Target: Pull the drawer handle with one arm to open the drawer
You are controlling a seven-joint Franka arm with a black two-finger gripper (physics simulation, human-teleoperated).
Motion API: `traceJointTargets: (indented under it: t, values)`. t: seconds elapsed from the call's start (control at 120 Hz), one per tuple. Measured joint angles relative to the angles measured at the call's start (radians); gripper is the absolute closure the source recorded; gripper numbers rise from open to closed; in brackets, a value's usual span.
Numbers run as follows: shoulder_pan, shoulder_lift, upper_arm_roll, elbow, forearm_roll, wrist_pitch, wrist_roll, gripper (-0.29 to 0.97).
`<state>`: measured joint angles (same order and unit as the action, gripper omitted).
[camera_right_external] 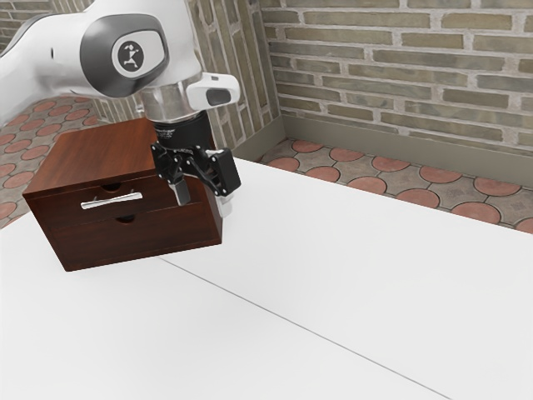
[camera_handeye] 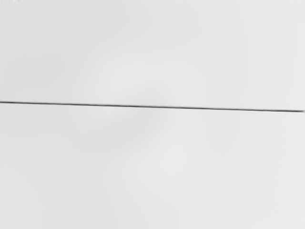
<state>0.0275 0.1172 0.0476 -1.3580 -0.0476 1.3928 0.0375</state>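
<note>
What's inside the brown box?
The box shows its wooden outside and a silver handle on the front. The drawer looks shut, so whatever is inside is hidden.

- Arm (camera_right_external: 46, 46): smooth, rounded white shells.
- Round grey joint cap (camera_right_external: 133, 54) with a small black-and-white emblem.
- Silver wrist ring (camera_right_external: 171, 104), with a white block (camera_right_external: 212, 90) beside it that has a dark end.
- Black angular claw (camera_right_external: 202, 193) with pale fingertip pads (camera_right_external: 181, 194).

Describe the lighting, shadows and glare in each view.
Exterior view: soft, even light; the white table is bright without glare, the wooden drawer box casts barely any shadow, and the metal handle carries a pale highlight. Wrist view: flat light on the table, faint grey shading near its dark seam, no hard shadow.
</note>
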Motion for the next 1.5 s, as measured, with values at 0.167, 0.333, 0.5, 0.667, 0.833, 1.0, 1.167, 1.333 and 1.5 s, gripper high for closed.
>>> traceJointTargets:
  t: [0.167,0.333,0.5,0.667,0.833,1.0,1.167,1.333,1.5]
  values:
    - [0.0,0.002,0.0,0.0,0.0,0.0,0.0,0.0]
    - [0.001,-0.014,0.002,0.132,-0.004,-0.039,-0.001,0.0]
    - [-0.008,-0.015,-0.01,0.19,-0.012,-0.096,-0.002,0.0]
    - [-0.016,0.05,-0.025,0.114,-0.015,-0.049,-0.002,0.0]
    - [-0.016,-0.114,-0.023,-0.175,0.007,0.036,0.005,0.0]
    - [-0.007,-0.365,-0.016,-0.504,0.022,0.155,0.048,0.0]
    - [0.097,-0.398,0.019,-0.54,0.03,0.214,0.199,0.0]
    - [0.254,-0.342,-0.012,-0.528,-0.001,0.262,0.409,0.0]
    - [0.329,-0.299,-0.078,-0.497,-0.029,0.295,0.645,0.0]
